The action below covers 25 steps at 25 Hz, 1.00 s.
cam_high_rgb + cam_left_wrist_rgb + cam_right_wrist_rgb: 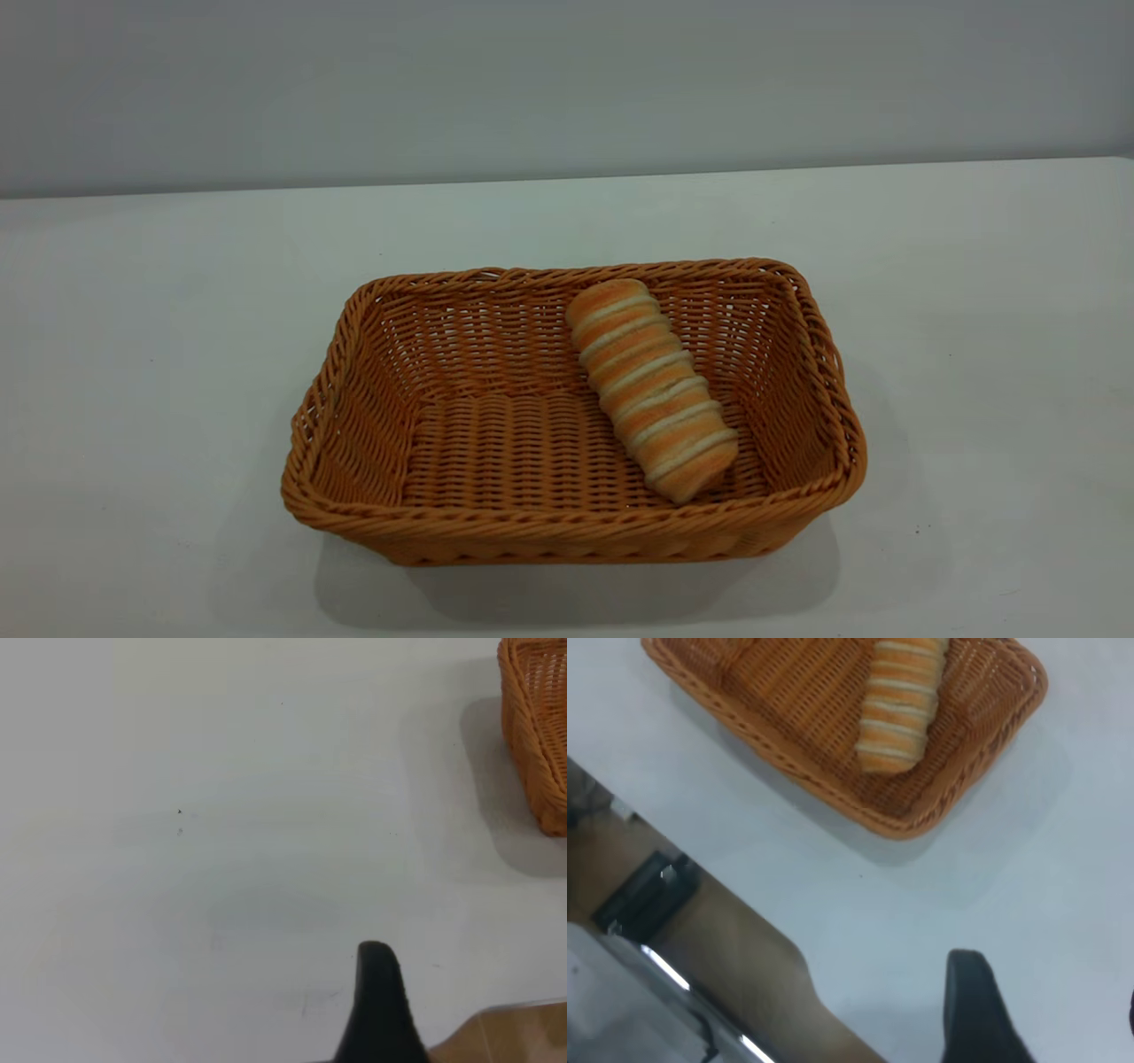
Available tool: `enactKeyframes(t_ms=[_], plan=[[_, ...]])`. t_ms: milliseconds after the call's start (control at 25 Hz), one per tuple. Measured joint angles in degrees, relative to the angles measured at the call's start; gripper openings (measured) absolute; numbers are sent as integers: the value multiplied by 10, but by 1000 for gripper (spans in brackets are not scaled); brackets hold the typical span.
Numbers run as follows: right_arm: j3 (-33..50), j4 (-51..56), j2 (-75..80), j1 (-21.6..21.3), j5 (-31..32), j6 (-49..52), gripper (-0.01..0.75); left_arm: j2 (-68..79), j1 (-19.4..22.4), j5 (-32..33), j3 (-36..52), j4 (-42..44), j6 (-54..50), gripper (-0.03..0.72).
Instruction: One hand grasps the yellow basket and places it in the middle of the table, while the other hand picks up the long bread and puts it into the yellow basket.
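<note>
- The yellow basket [496, 523] stands near the middle of the white bench [142, 354], its long side facing the exterior camera
- The long bread [653, 388] lies inside the basket, in its right half, set at a slant with one end leaning up against the far wall and the other end down on the floor near the front rim
- Neither arm appears in the exterior view; both are well apart from the basket
- In the left wrist view the left end effector [379, 1005] shows one dark finger over bare bench, with only a corner of the basket at the frame's edge; whether it is open or closed cannot be told
- In the right wrist view the right end effector [1050, 1010] is over the bench edge, well apart from the basket and bread; one finger is plain and a second is just visible at the frame's edge, with a wide gap between them, so it is open and holds nothing
</note>
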Motion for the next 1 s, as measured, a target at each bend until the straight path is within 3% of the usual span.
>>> enactKeyframes(t_ms=[480, 1000], plan=[[111, -98, -295, 0, 86, 125, 453, 0, 0, 0, 0, 0, 0, 584], [202, -125, -437, 0, 80, 162, 453, 0, 0, 0, 0, 0, 0, 584]])
